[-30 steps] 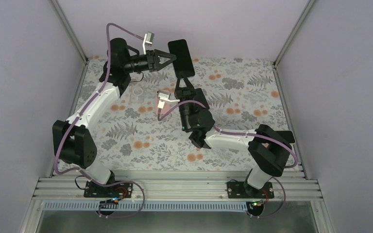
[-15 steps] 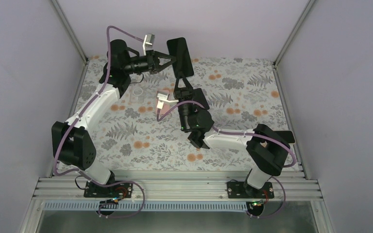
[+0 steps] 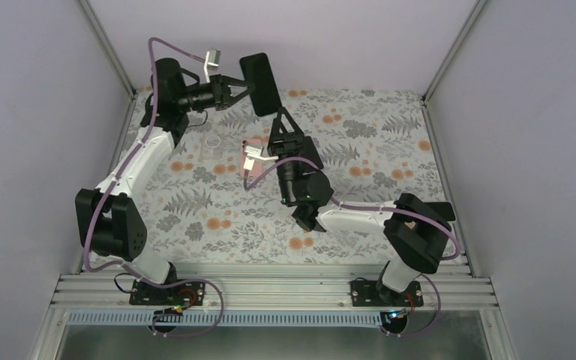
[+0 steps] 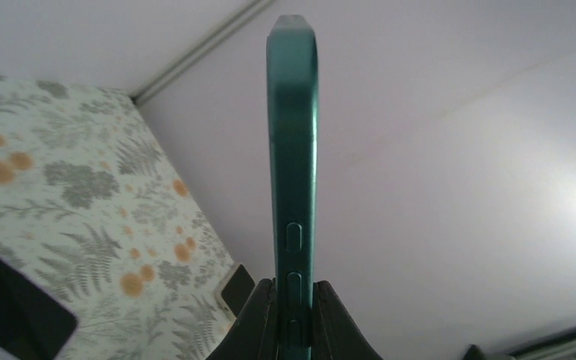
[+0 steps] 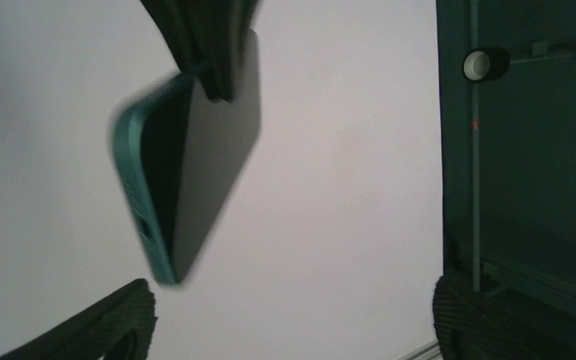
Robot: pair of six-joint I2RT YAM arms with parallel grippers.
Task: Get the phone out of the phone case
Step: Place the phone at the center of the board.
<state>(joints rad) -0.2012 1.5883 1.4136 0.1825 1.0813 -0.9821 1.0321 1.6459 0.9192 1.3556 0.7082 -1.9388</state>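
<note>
Grey-and-orange floral surface (image 3: 375,150) lies well below the work. Phone (image 5: 210,150) is aloft near the back wall, apparently seated in its teal phone case (image 4: 292,150). I judge it stiff, smooth and slippery, with a fragile glass face. The case rim should flex, so a free edge is my hold. My left fingers (image 3: 241,85) pinch one long side across both faces. My right fingers (image 3: 281,124) stand spread beneath, touching nothing. Small clear object (image 3: 211,144) rests on the surface, well apart and not in the way.

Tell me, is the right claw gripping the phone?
No: the right gripper is open, clear of the phone, which the left gripper pinches.
</note>
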